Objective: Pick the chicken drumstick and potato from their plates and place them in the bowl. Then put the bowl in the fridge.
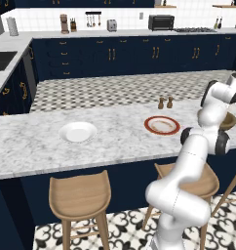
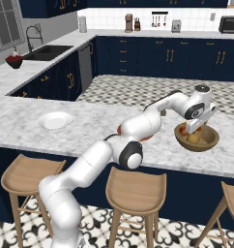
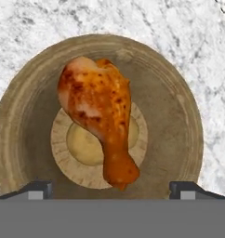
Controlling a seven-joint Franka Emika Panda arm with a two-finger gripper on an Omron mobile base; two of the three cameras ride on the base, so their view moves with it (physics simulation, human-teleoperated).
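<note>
With claw [image 3: 112,188] wide, drumstick [image 3: 99,116] atop potato [image 3: 84,146]

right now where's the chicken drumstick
In the hand view the chicken drumstick lies inside the wooden bowl, on top of the potato; the bowl sits on the marble counter.

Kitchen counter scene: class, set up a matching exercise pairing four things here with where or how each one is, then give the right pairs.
Things:
1. drumstick
2. white plate
3. red-rimmed plate
4. hand

States:
A. bare, at the counter's left end
B. open, above the bowl
C. lying in the bowl on top of the potato
D. bare, next to the two shakers

Pairs: 1-C, 2-A, 3-D, 4-B
</note>
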